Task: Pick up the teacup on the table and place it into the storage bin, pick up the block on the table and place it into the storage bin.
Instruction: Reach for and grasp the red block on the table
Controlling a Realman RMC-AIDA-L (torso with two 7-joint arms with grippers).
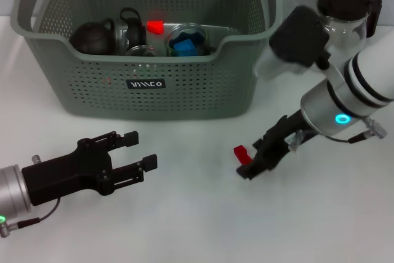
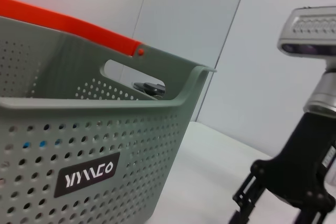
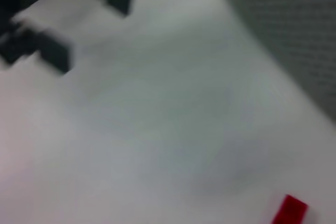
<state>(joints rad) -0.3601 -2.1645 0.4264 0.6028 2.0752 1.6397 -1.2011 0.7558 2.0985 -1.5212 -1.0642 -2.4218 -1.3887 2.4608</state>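
We're reaching our right gripper (image 1: 251,165) down and inward from the tabletop's right edge, its fingers closing in beside the red block (image 1: 242,153); whether they're actually pinching it, we cannot tell. The storage bin (image 1: 148,93) is sitting toward the far edge, a dark round teapot (image 1: 92,37) and a glass cup holding something blue (image 1: 184,42) lying inside. Our left gripper (image 1: 139,150) is hovering near the front-left corner, fingers spread, bare white tabletop (image 1: 184,214) stretching between both arms.
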